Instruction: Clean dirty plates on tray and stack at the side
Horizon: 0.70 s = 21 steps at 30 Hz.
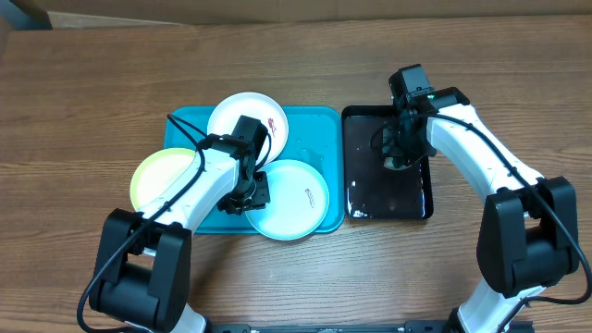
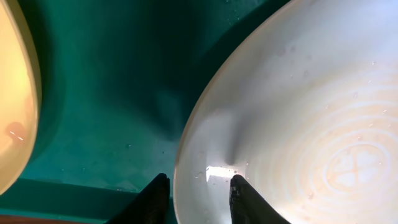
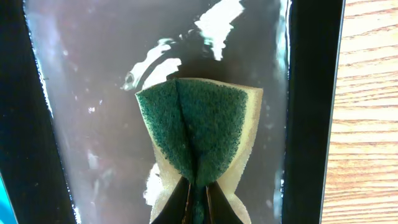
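Observation:
The teal tray (image 1: 190, 125) holds three plates. A white plate (image 1: 240, 116) with a reddish smear sits at the back, a yellow-green plate (image 1: 162, 176) overhangs the left rim, and an aqua plate (image 1: 291, 199) with a small smear lies at the front right. My left gripper (image 1: 250, 192) is down at the aqua plate's left edge. In the left wrist view its fingers (image 2: 242, 196) straddle the rim of that plate (image 2: 298, 124), one outside and one inside, with a gap still showing. My right gripper (image 3: 198, 193) is shut on a green sponge (image 3: 199, 124), pinched into a fold.
The glossy black tray (image 1: 365, 190) holding water stands right of the teal tray, with my right gripper (image 1: 404, 155) over it. Bare wooden table (image 1: 92, 92) lies on all sides. In the left wrist view the yellow-green plate (image 2: 12, 106) shows at the left over the teal tray floor (image 2: 124, 81).

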{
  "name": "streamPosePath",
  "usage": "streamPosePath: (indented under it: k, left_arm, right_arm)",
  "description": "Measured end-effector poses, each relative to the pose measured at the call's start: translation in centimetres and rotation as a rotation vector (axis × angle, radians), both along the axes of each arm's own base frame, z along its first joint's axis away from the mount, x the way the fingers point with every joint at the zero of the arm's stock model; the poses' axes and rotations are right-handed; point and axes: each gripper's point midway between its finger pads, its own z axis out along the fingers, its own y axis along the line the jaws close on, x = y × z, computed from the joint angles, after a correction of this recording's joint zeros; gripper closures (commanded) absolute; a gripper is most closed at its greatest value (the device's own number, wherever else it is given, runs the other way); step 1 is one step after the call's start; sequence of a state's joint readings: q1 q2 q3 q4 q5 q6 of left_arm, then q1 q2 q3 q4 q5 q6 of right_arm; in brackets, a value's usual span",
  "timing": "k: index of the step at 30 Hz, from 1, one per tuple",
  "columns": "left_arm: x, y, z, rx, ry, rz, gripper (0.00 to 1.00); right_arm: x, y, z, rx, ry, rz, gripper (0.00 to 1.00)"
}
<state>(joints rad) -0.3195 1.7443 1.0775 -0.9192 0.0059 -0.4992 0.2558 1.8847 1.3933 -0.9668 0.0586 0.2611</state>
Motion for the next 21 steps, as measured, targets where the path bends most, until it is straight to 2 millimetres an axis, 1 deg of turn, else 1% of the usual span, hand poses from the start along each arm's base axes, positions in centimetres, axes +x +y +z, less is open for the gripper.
streamPosePath:
  k: [2, 16, 20, 21]
  left_arm:
    - [0.0, 0.01, 0.0, 0.0, 0.0, 0.0, 0.73]
    - [-0.08, 0.09, -0.07, 0.004, 0.002, 0.0, 0.73]
    - [-0.72, 0.3, -0.49, 0.01, 0.02, 0.001, 0.8]
    - [-0.87, 0.36, -0.59, 0.012, 0.024, 0.0, 0.83]
  right_arm:
    - [-0.16, -0.05, -0.03, -0.002, 0.007, 0.0, 0.96]
    - [-0.4, -0.11, -0.07, -0.012, 0.016, 0.044, 0.96]
    - [-0.4, -0.1, -0.07, -0.012, 0.017, 0.048, 0.96]
    - [-0.41, -0.11, -0.07, -0.012, 0.017, 0.049, 0.96]
